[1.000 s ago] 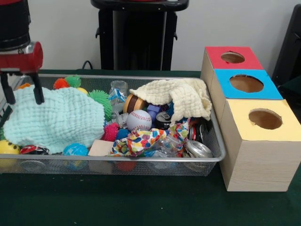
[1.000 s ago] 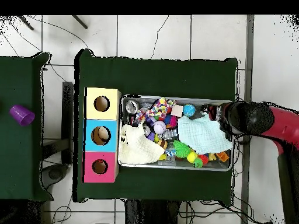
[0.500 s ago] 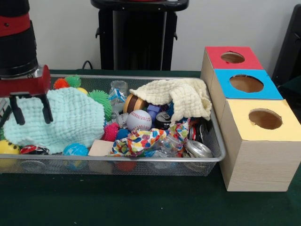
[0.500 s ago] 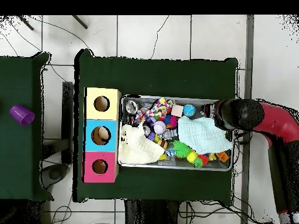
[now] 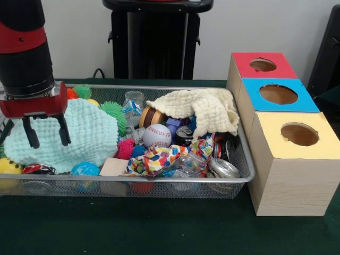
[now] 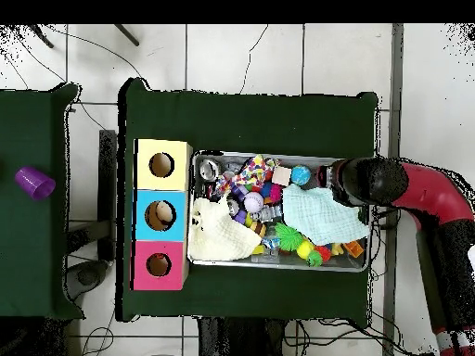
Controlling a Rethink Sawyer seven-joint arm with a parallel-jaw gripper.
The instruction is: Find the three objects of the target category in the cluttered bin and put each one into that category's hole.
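Note:
My gripper [image 5: 47, 137] hangs open over the left part of the wire bin [image 5: 159, 179], its two black fingers [image 5: 64, 131] spread just above the mint green cloth [image 5: 79, 135]. Nothing is between them. From above, the arm's head [image 6: 357, 182] covers the bin's right end beside the mint cloth [image 6: 320, 213]. A baseball [image 5: 157, 135], a blue marbled ball [image 5: 85, 169], spiky balls [image 5: 112, 110], crushed cans [image 5: 223, 168] and a cream cloth [image 5: 204, 109] lie in the bin. The box row has a red hole [image 5: 263, 65], a blue hole [image 5: 278, 94] and a yellow hole [image 5: 299, 134].
A patterned cloth [image 5: 159, 158] and a plastic bottle [image 5: 133, 103] add to the clutter. The boxes [image 6: 161, 214] stand tight against the bin's end. A purple cup [image 6: 34, 183] sits on a separate table. A black stand [image 5: 154, 37] rises behind the bin.
The gripper has moved right and down over the mint cloth, coming from the bin's left edge. It stays open. Nothing in the bin has shifted.

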